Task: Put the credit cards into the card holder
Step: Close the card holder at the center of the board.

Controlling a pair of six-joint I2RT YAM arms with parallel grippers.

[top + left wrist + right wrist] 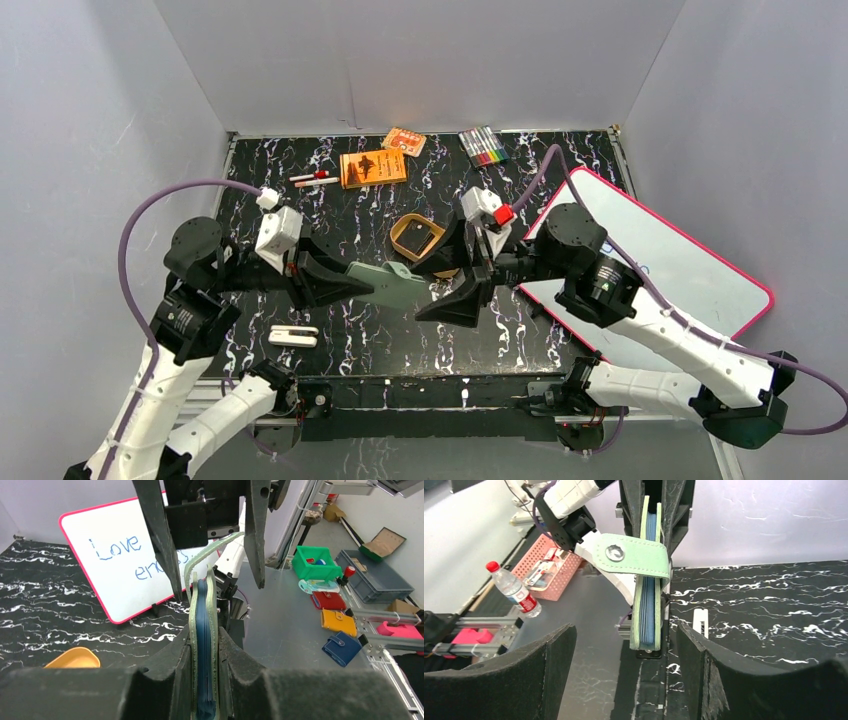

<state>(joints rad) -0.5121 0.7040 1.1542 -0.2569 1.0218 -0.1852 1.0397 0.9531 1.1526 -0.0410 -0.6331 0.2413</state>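
Sage-green soft folding wallet [392, 285] with stitched edges held edge-up above centre of black marbled table [345, 212]. Blue layers between flaps. Snap tab [631, 555] looped over end. Left gripper [345, 282] clamped on wallet, arm reaching right. Right gripper [425, 288] spread wide, straddling wallet's far end, not touching. Gold oval tin [417, 235] beyond.

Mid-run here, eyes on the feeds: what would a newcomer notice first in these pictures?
The muted sage-green folding wallet stands out first. It is clamped on edge in the left tool over the middle of the black marbled table, and the right tool is open on either side of its free end. Next comes the pink-rimmed whiteboard on the table's right, with blue handwriting that starts "Love".
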